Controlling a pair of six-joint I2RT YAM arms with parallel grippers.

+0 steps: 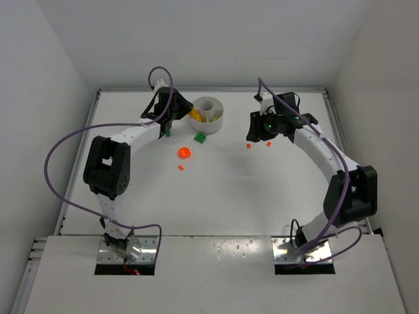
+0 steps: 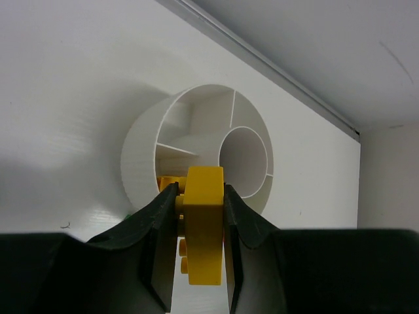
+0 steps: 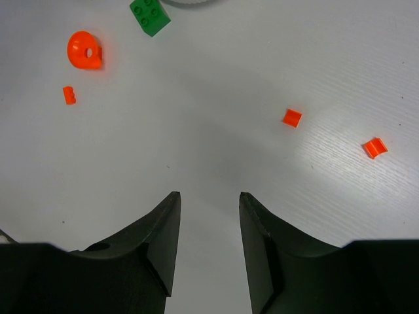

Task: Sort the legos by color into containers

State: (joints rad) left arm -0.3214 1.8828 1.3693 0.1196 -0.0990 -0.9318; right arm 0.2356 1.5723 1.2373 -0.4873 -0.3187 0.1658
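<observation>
The dish [image 2: 141, 157] is smooth white plastic with a soft sheen. The yellow brick [image 2: 203, 229] is smooth, slightly glossy plastic. The right end effector [image 3: 208, 203] is dark matt plastic. The table [image 3: 216, 98] is white, faintly grained, dully reflective. The orange ring [image 3: 84, 50] looks glossy.

table [image 1: 222, 196]: white | walls [image 1: 216, 46]: plain white, left, back, right

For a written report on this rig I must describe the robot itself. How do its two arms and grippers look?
The left arm and right arm are alike: white tubular links between bulky black joint housings, with a thin purple cable looping along each. The left gripper and right gripper each have two black, tapering fingers. A green light glows by the right wrist.
</observation>
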